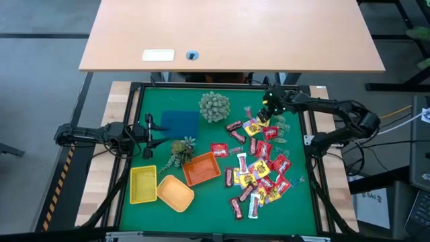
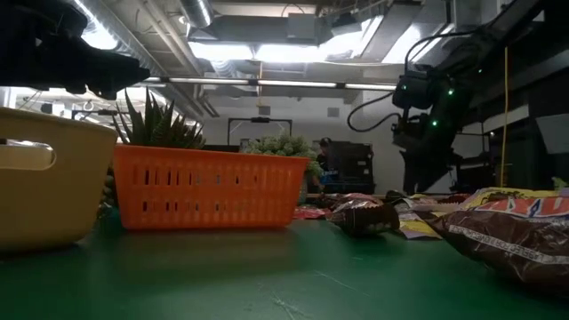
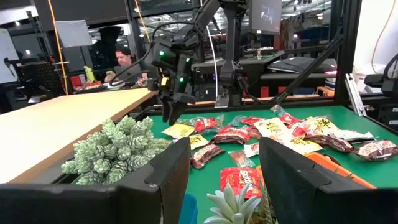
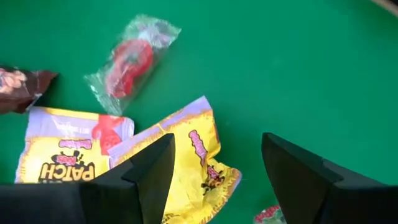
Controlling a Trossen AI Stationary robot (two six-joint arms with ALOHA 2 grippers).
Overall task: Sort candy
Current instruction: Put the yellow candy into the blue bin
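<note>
- over the far end of the candy (image 1: 259, 168) heap on the green mat (image 1: 201, 215), the right gripper (image 4: 217, 163) hangs with jaws spread, holding nothing.
- it should descend straight and close across the narrow width of one yellow packet (image 4: 193, 158) only.
- this packet's long axis lies slanted between the fingers.
- the left gripper (image 1: 149, 131) waits, also spread, near the plant ball (image 1: 213, 106).

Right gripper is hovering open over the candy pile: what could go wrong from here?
The right gripper hangs open above two overlapping yellow packets, so closing could lift both or pinch only a flap. A clear-wrapped red sweet and a brown bar lie close by and may get nudged. The orange basket sits beside the crowded pile.
</note>
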